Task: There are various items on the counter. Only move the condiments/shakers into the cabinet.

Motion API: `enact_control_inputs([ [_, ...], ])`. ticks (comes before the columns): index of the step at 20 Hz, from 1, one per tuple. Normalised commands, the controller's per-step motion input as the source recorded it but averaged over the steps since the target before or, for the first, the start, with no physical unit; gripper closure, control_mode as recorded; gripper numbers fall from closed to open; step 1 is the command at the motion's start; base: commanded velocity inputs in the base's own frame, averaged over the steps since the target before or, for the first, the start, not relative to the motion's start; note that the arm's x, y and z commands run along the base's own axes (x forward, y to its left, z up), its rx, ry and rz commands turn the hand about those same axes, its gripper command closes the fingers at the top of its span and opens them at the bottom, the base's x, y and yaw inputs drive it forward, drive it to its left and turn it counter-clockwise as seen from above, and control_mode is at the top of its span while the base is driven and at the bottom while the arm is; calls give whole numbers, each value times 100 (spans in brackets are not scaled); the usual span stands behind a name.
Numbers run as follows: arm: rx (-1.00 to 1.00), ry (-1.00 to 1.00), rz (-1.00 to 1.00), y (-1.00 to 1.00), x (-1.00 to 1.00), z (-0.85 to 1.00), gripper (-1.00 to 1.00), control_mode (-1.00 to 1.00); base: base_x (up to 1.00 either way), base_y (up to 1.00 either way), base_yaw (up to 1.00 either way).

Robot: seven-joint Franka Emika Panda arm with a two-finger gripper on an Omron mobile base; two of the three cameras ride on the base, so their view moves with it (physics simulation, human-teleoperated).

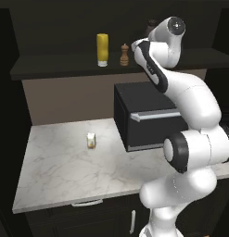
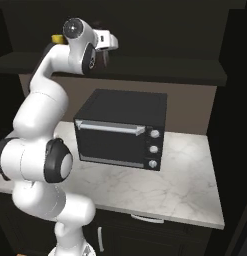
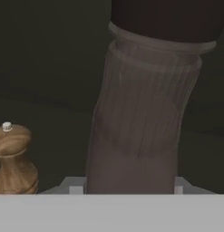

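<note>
Looking from the left base view: the white arm reaches up to the cabinet (image 1: 51, 67) shelf, wrist near the shelf's right part.
Shelf, left base view: one yellow squeeze bottle (image 1: 102, 49) stands upright, one wooden pepper shaker (image 1: 124, 54) just beside it to the right; a dark bottle top (image 1: 150, 24) peeks out behind the arm's upper joint.
Counter, left base view: one small white-and-yellow packet (image 1: 91, 140) stands alone on the marbled counter (image 1: 55, 171), well apart from the one black toaster oven (image 1: 148, 120); to my eye it is no condiment and should stay put.
Right base view: the hand (image 2: 106, 46) is at shelf height above the toaster oven, a sliver of the yellow bottle showing behind the elbow joint; the fingers are hard to make out against the dark cabinet.
Hand view: the dark brownish bottle (image 3: 145, 113) is right in front of the camera, tilted, its top leaning to the right, its base down between the fingertips; the pepper shaker stands to its left, near but apart.
Grip: the jaws appear open around the bottle's body, so I judge it not held, though actual finger contact is hidden.
Key relation: the bottle sits straight ahead of the hand, over the shelf; whether its base touches the shelf I cannot tell.
Count: three condiments at the shelf, one packet below.
</note>
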Motion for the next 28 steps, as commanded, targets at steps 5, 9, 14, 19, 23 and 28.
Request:
enact_control_inputs([
  [5,0,0,1,0,28,-17,100,-100,0,0,0],
  [9,0,0,0,0,29,-15,100,-100,0,0,0],
  [14,0,0,0,0,10,-15,100,-100,0,0,0],
  [19,0,0,0,0,-2,-5,-100,-100,0,0,0],
  [23,0,0,0,0,0,0,-100,-100,0,0,0],
  [28,0,0,0,0,-12,3,-100,-100,0,0,0],
])
